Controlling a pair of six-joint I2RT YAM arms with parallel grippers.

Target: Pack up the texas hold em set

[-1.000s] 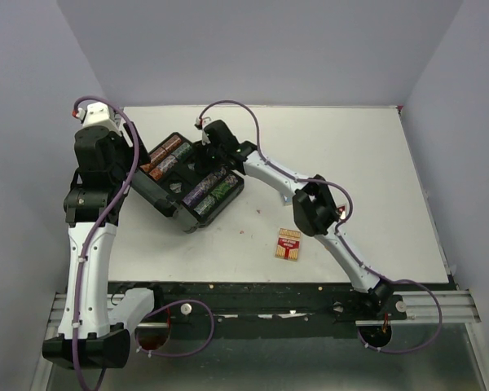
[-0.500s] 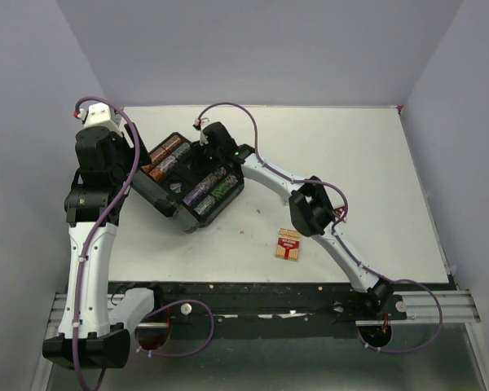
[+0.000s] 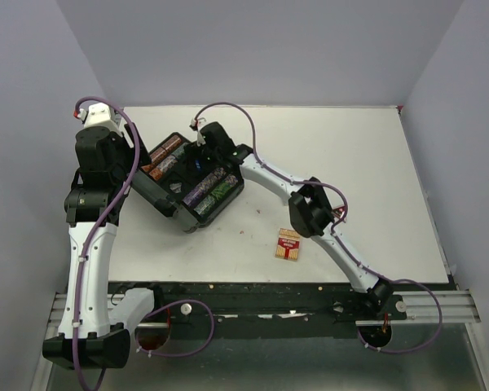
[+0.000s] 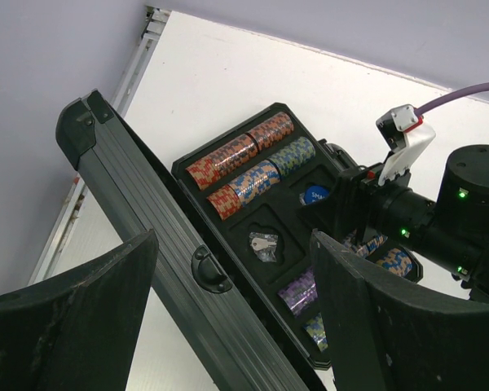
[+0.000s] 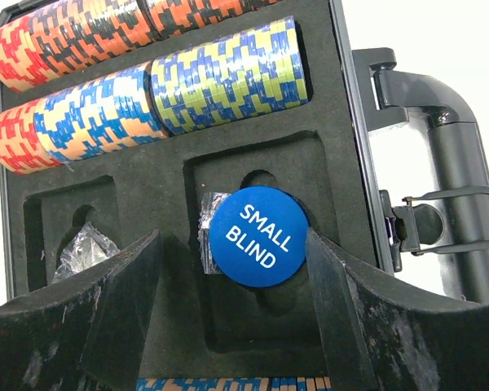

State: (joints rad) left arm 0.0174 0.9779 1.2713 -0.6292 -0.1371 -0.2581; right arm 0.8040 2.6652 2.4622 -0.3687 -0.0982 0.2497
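R gripper (image 5: 232,244) over case (image 5: 167,183); white table (image 3: 350,155).

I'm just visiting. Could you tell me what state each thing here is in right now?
Black case: open.
Poker chips: stacked in rows in the case's slots.
Small blind button: lying in a foam pocket of the case.
Red card deck: out on the table, not packed.
Left tool: open, held clear of the raised lid.
Right tool: open, either side of the button.
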